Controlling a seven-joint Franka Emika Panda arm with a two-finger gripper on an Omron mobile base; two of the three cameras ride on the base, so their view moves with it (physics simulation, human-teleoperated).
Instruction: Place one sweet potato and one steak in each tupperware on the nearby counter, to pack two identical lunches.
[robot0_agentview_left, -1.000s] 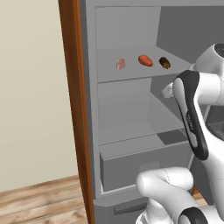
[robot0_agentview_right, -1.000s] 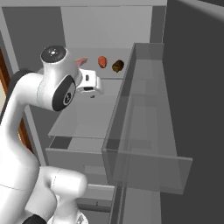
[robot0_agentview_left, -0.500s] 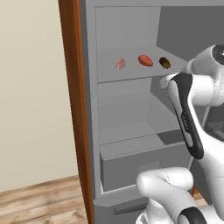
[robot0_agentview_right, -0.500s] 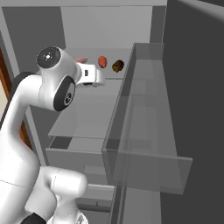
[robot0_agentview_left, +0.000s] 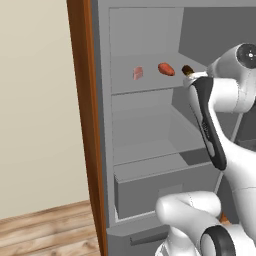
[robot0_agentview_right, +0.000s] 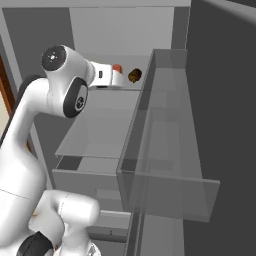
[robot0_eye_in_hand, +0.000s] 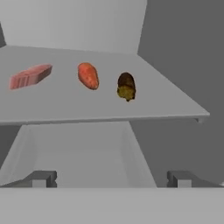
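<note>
End effector (robot0_eye_in_hand: 111, 179) open, fingertips barely visible.

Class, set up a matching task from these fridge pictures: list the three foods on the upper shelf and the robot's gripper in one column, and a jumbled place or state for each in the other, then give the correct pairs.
Column one:
1. steak
2. orange-red sweet potato
3. dark brown sweet potato
4. gripper

Column two:
A. middle of the row on the shelf, in the hand view
B. open, holding nothing, short of the shelf edge
C. left end of the row, flat and pink
D. right end of the row, nearest the shelf's right edge

Pairs: 1-C, 2-A, 3-D, 4-B
</note>
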